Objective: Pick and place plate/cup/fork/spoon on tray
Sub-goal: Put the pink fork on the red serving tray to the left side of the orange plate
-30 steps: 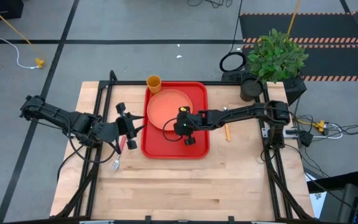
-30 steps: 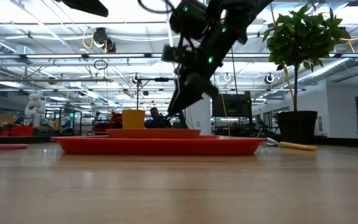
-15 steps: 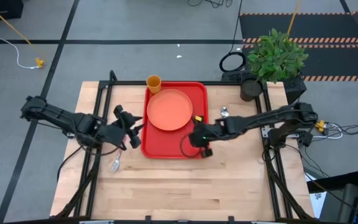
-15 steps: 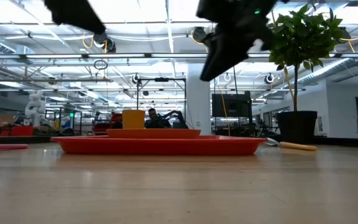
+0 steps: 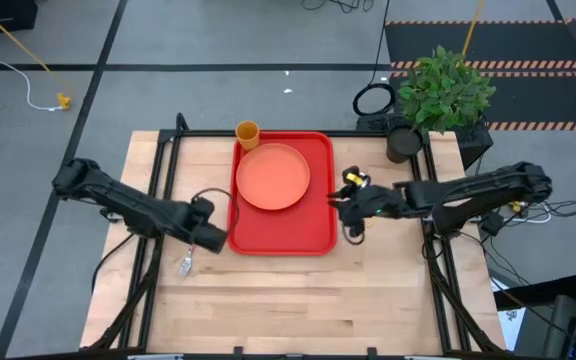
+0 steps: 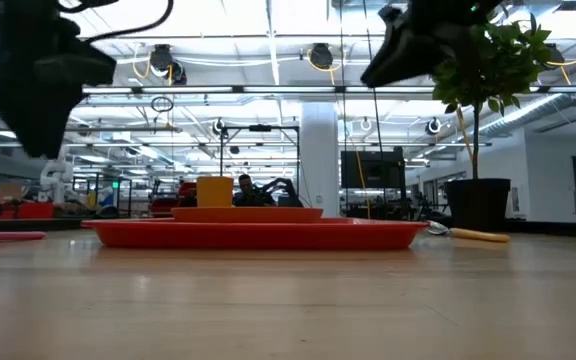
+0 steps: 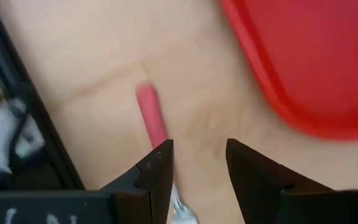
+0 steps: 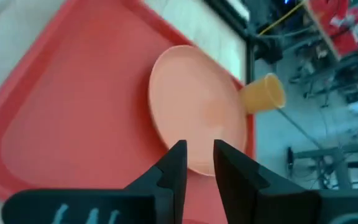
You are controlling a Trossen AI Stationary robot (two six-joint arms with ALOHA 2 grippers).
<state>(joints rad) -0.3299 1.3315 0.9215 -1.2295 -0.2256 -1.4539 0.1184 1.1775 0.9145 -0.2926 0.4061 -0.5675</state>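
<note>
Hovering just left of the tray [image 5: 281, 232], left gripper [image 7: 197, 163] points down over the fork [image 7: 152, 121], jaws apart. Right gripper [image 8: 197, 163] sits just right of the tray, jaws slightly apart. Plate [image 5: 273, 177] lies on the tray; cup [image 5: 247, 133] at its far edge.

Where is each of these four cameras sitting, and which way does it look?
High view: overhead, straight down; both arms, tray, plate.
Low view: table height, looking across; arms hang above the tray.
Left wrist view: past the left pincer at the fork.
Right wrist view: past the right pincer at the plate, cup.
All four share the tray.
</note>
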